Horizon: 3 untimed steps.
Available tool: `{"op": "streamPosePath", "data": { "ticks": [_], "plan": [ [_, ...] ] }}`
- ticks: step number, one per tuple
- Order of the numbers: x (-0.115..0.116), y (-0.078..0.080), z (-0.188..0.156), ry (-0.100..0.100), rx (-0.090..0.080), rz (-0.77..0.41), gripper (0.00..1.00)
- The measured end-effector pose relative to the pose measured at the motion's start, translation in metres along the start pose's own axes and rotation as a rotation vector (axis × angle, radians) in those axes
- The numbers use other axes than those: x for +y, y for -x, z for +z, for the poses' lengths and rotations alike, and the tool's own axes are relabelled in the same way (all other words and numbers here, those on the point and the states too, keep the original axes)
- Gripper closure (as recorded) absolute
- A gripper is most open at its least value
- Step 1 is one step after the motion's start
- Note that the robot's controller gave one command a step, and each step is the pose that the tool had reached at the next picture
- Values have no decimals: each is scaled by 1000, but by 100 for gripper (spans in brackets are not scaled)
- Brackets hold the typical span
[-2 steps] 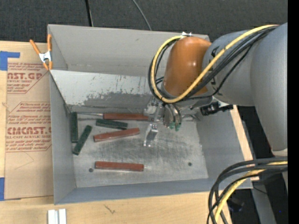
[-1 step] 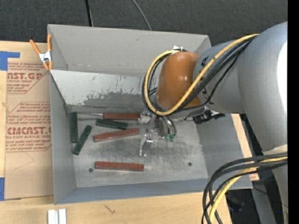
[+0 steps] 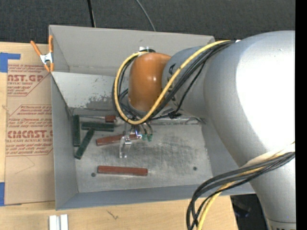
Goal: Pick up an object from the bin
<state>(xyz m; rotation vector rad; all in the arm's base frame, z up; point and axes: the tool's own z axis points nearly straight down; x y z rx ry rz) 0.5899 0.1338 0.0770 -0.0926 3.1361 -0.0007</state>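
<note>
Camera view, looking down into the grey metal bin [image 3: 178, 153]. The gripper [image 3: 124, 149] stands low over the bin floor, left of centre, below the arm's orange wrist cover [image 3: 146, 83]. It is at the right end of a short brown stick [image 3: 108, 140] that lies flat and slightly slanted. The gripper's tip appears to touch or sit just beside that end. Whether the gripper is open or closed cannot be told from this angle, and the stick cannot be seen to be gripped. A longer brown stick [image 3: 122, 171] lies well apart, nearer the front wall. Three dark green sticks [image 3: 84, 143] lie loosely crossed by the left wall. A thin, red-tipped piece [image 3: 101, 119] rests along the foot of the back wall. Progress, as judged: the approach seems made, with the short brown stick the likely candidate. Nothing is raised off the floor, so grasp, lift and withdrawal all remain. No label or brand is legible on the sticks or the arm. The only readable print is red lettering on the cardboard [image 3: 26, 110] beside the bin, partly "CAST ACRYLIC SHEET".
</note>
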Motion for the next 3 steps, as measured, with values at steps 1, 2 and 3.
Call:
{"op": "streamPosePath", "data": {
  "ticks": [1,2,3],
  "plan": [
    [48,17,2,9,-29,83,100],
    [40,11,2,17,-27,147,100],
    [49,20,-71,3,-7,82,100]
  ]
}}
